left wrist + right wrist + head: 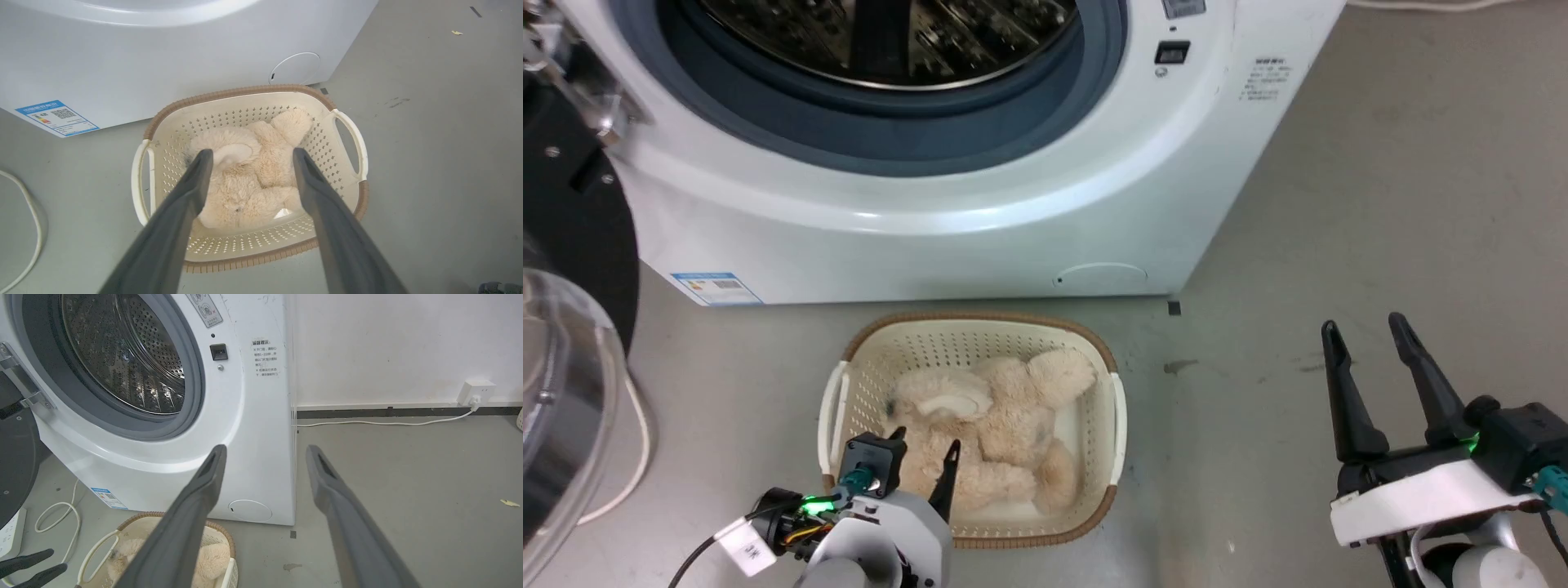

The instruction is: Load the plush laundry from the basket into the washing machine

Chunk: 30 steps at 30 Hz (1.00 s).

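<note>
Landmark: the basket [947, 347], which stands on the grey floor [1339, 204]; all places are given from it.
Basket condition: upright, brown rim whole, and a white handle [832, 412] on its left and right sides.
Plush laundry [996, 433]: lies inside the basket and covers most of its bottom, with one rounded limb up against the far right wall. None of it hangs over the rim.
Washing machine [931, 237]: just beyond the basket's far rim, with a narrow strip of floor between them.
Door [564, 376]: swung open, beyond the basket and to its left. The port stands uncovered.
Drum [126, 355]: steel, perforated; the part in view holds no laundry.
Left gripper [927, 438]: over the basket's near left part, pointing down into it. Its fingers are spread wide with the plush laundry under the gap. They grip nothing, and I cannot tell whether the tips touch the fur.
Right gripper [1363, 322]: well apart from the basket on its right side, over bare floor. Its fingers are parted and hold nothing.
Cable [637, 441]: white, lying on the floor to the basket's left.
Energy label [717, 287]: on the machine's lower front, beyond the basket's far left corner.
Round cover [1101, 276]: on the machine's lower front, beyond the basket's far right corner.
</note>
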{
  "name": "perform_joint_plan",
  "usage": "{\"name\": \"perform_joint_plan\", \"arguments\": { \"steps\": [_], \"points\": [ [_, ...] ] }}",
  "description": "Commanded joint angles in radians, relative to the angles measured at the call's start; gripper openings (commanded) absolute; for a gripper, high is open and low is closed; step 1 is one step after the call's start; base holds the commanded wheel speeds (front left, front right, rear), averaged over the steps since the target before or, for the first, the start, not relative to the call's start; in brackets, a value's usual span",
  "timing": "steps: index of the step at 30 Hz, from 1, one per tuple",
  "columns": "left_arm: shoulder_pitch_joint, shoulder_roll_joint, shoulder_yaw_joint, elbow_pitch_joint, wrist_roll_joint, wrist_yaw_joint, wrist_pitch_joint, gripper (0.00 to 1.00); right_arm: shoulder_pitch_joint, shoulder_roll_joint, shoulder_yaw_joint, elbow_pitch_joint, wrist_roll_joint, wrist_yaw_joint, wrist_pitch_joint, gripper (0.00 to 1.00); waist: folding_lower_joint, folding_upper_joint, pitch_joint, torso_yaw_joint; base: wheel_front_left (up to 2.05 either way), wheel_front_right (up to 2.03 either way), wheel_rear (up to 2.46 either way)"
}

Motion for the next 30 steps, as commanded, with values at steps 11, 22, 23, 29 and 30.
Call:
{"name": "perform_joint_plan", "arguments": {
  "steps": [11, 22, 23, 29, 30],
  "points": [
    [-0.103, 0.045, -0.091, 0.142, -0.103, -0.018, 0.035, 1.0, -0.05, -0.001, 0.013, -0.025, 0.054, 0.001, -0.033, 1.0, -0.0001, -0.0001, 0.093, -0.035, 0.0, 0.0, 0.0],
    [-0.197, 0.098, -0.129, 0.282, -0.163, -0.007, 0.025, 1.0, -0.081, -0.001, 0.022, -0.046, 0.089, 0.001, -0.056, 1.0, -0.0001, -0.0001, 0.174, -0.066, 0.0, 0.0, 0.0],
    [-0.207, 0.102, -0.132, 0.293, -0.167, -0.006, 0.024, 1.0, -0.084, -0.001, 0.021, -0.048, 0.092, 0.001, -0.058, 1.0, -0.0001, -0.0001, 0.183, -0.068, 0.0, 0.0, 0.0],
    [-0.262, 0.12, -0.16, 0.359, -0.195, -0.01, 0.024, 1.0, -0.101, -0.001, 0.021, -0.061, 0.113, 0.001, -0.07, 1.0, -0.0001, -0.0001, 0.234, -0.08, 0.0, 0.0, 0.0],
    [-0.273, 0.123, -0.166, 0.37, -0.198, -0.011, 0.025, 1.0, -0.104, -0.001, 0.022, -0.064, 0.117, 0.001, -0.072, 1.0, -0.0001, -0.0001, 0.243, -0.083, 0.0, 0.0, 0.0]
  ]
}}
